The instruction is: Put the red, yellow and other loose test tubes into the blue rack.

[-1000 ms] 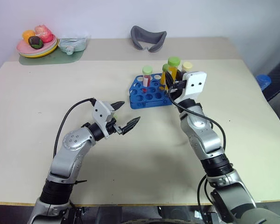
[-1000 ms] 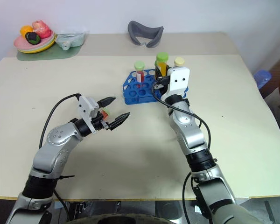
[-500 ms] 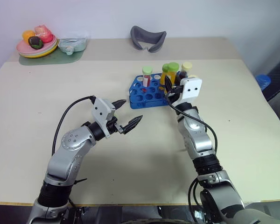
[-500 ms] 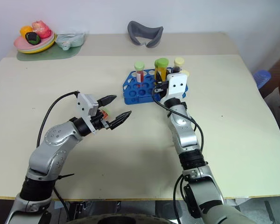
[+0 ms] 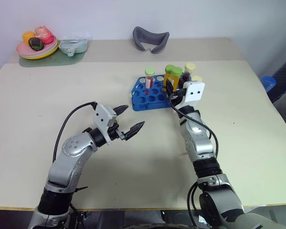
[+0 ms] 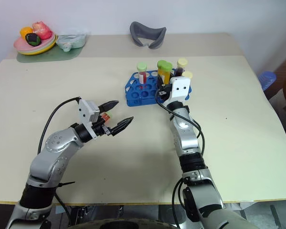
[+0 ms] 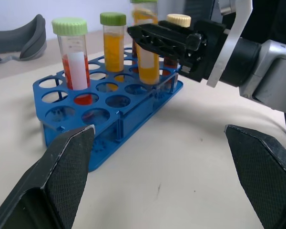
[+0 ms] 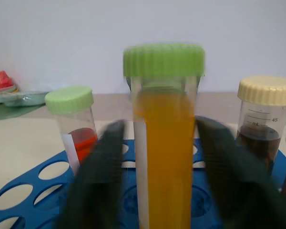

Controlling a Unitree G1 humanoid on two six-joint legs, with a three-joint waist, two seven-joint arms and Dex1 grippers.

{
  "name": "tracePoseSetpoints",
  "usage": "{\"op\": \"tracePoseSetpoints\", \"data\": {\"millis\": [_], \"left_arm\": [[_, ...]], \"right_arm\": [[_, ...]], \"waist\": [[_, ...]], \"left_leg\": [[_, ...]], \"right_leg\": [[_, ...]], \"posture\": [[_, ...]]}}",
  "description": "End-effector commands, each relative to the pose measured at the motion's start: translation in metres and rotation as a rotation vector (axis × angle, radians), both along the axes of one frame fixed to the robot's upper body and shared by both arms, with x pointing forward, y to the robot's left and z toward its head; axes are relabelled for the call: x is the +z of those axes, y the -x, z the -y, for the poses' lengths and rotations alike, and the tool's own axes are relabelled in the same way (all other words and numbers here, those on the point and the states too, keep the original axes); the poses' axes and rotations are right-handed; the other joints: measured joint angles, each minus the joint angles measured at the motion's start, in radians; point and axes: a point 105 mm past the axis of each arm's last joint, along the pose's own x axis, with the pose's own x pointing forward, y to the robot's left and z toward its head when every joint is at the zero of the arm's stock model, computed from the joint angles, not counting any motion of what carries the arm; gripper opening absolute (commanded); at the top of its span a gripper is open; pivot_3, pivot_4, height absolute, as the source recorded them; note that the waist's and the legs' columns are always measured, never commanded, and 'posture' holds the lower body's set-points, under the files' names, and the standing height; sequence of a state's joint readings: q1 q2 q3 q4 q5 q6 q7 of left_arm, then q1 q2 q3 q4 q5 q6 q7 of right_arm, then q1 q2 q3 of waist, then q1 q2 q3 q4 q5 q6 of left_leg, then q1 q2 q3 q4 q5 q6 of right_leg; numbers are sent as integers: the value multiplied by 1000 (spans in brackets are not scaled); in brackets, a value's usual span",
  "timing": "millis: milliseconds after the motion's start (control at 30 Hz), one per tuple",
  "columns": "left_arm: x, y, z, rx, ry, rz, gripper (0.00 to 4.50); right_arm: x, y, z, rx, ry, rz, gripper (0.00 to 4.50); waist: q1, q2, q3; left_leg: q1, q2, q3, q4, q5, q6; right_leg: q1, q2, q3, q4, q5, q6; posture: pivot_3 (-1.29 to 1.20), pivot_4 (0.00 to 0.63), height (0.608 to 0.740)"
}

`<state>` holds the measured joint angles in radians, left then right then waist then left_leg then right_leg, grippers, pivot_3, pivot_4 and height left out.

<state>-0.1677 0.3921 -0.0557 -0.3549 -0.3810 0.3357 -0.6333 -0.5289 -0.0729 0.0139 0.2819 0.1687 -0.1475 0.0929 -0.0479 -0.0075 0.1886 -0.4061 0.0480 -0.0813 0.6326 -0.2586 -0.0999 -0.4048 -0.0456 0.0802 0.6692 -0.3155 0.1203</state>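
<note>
The clear yellow-orange tube with a green cap (image 8: 163, 143) stood upright in the bright blue plastic rack (image 7: 109, 114), the right pincer (image 8: 159, 171) parted around it, untouching; the left pincer (image 5: 125, 120) gaped nearby.

A grey curved headrest (image 5: 151, 38) lies near a fruit plate (image 5: 38, 48).
</note>
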Motion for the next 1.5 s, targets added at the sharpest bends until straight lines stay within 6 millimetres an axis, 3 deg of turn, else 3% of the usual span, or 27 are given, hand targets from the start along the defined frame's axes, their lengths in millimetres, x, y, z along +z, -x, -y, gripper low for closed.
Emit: {"op": "tracePoseSetpoints", "data": {"millis": [33,200,333,433,567,667,767,967,1233,1500], "left_arm": [[6,1,-5,22,-10,34,4500],[19,-7,-11,77,-40,26,4500],[32,-21,-19,159,-105,10,4500],[43,-29,-24,207,-151,-53,4500],[34,-35,-35,255,-394,-247,4500],[20,-35,-45,296,-518,-549,4500],[24,-32,-41,259,-613,-634,4500],[24,-44,-44,252,-778,-690,4500],[7,-44,-53,251,-904,-759,4500],[3,-47,-60,289,-919,-791,4500]], "right_arm": [[43,9,0,-7,4,150,4012],[84,30,-2,64,97,271,4012],[93,48,-4,212,229,266,4012],[85,64,-4,365,342,200,4012],[61,92,-10,590,469,74,4012],[44,110,-16,718,517,-14,4012],[28,125,-22,830,573,-85,4012],[19,131,-30,903,582,-113,4012],[18,131,-37,891,572,-96,4012],[17,132,-41,886,560,-90,4012]], "waist": [[0,0,0],[2,0,0],[3,0,0],[4,0,0],[-1,-1,0],[-3,-1,0],[-8,-1,1],[-13,-1,1],[-13,-1,1],[-7,-1,1]], "left_leg": [[0,0,0,0,0,0],[0,0,0,0,0,0],[0,0,0,0,0,0],[0,0,-1,0,0,0],[0,0,-2,0,0,1],[0,0,-2,0,0,1],[0,-1,-2,1,0,1],[0,-1,-3,1,0,0],[0,-1,-3,1,0,0],[-1,-1,-2,1,0,0]], "right_leg": [[0,0,0,0,0,0],[0,0,0,0,0,0],[0,0,0,0,0,0],[1,0,0,0,0,0],[1,0,-1,0,0,0],[1,1,-1,0,0,0],[2,1,-1,0,0,0],[2,1,-1,0,0,0],[1,1,-1,0,0,0],[1,1,-1,0,0,0]], "posture": [[0,150,740],[0,150,740],[0,150,740],[0,150,740],[0,150,740],[0,150,740],[0,150,740],[0,150,740],[0,150,740],[0,150,740]]}}
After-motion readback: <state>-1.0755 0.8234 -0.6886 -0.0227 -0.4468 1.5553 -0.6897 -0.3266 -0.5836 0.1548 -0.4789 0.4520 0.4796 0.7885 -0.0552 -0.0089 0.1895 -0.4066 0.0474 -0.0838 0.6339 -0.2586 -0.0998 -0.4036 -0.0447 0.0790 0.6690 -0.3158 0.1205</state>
